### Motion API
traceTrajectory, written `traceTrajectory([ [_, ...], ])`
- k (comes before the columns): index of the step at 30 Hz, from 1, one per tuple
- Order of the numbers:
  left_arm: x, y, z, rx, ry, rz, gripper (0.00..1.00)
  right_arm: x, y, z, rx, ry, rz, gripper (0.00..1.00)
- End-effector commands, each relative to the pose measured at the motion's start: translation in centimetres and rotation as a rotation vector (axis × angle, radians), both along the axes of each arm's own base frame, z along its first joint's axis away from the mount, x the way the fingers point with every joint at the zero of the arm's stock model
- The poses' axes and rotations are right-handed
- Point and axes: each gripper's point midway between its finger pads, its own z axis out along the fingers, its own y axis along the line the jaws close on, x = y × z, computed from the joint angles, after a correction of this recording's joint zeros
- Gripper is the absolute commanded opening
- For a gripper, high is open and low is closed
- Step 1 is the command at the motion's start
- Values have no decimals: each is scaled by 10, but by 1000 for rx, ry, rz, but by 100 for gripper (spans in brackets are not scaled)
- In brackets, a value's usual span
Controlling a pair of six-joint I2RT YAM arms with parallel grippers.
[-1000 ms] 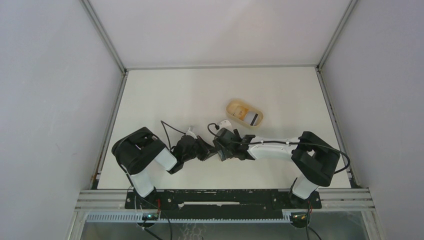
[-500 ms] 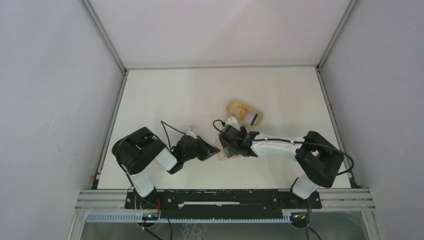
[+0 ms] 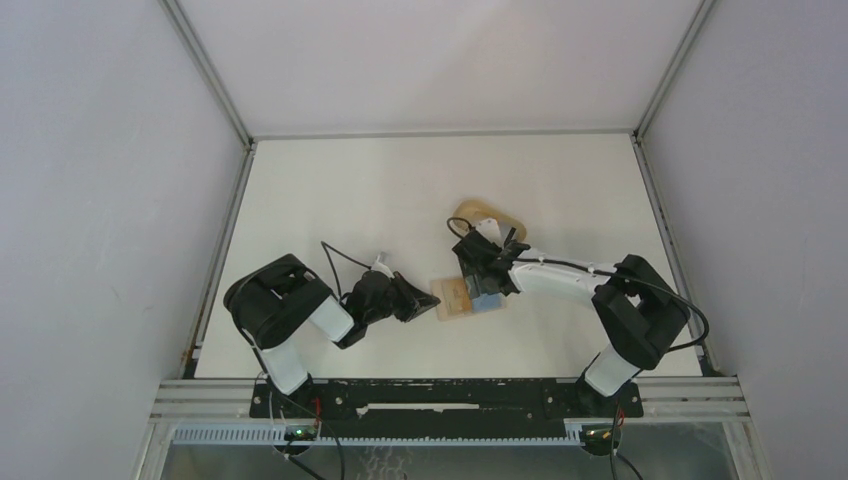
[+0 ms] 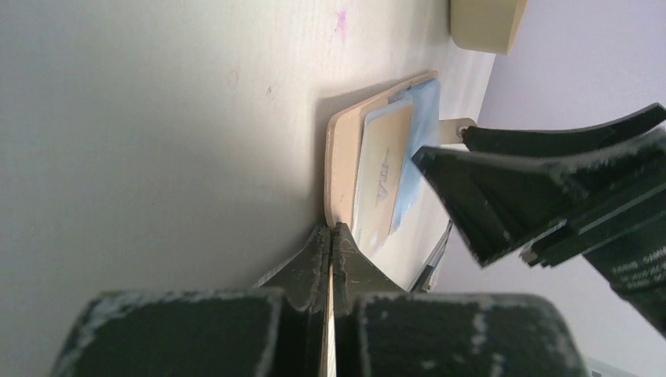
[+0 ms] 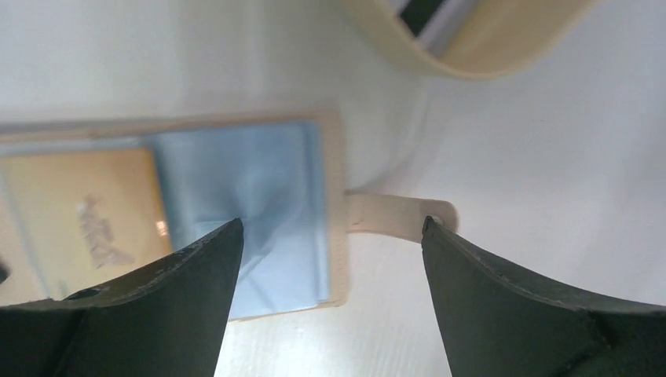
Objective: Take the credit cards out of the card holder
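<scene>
Card holder (image 3: 455, 298) laid open near the table's (image 3: 350, 200) near edge, 1 blue card (image 5: 259, 196) tucked inside, its left edge clenched by the left gripper (image 4: 330, 243), right gripper (image 5: 330, 234) released above the snap tab (image 5: 400, 214).

We see the card holder (image 3: 455, 298) flat on the table (image 3: 350, 200), left gripper (image 3: 431, 302) at its left edge, right gripper (image 3: 490, 283) over its right end, tray (image 3: 474, 210) holding a credit card (image 5: 424, 12) behind it.

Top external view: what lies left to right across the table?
Left arm's elbow → left gripper → card holder → right gripper → right arm's elbow. Tray left out: it overlaps the right gripper.
</scene>
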Motion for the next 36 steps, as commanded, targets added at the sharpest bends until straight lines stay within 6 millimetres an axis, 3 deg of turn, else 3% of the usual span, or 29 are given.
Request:
traceTrajectory([
  [1,-46,51,-76,281,203,-4,0,13,-30,12,-47,-25,-160,93],
  [7,-46,51,-76,281,203,-5,0,20,-61,31,-35,-41,-266,96],
  [11,-46,50,-77,281,208,-9,0,26,-51,62,54,-93,-243,96],
  [13,-45,49,-77,281,207,-11,0,25,-26,79,165,-113,-140,96],
  [15,-45,49,-78,282,207,-10,0,18,14,97,374,-99,7,95],
  [17,-45,50,-77,285,206,-7,0,0,56,113,637,-40,179,93],
  [19,-45,51,-77,289,205,-7,0,-17,81,117,834,64,262,92],
  [24,-46,51,-77,289,202,-9,0,-24,89,72,895,238,218,88],
  [31,-46,51,-76,289,200,-13,0,-31,90,27,957,361,157,84],
  [36,-45,50,-75,287,196,-13,0,-27,94,15,972,364,157,84],
])
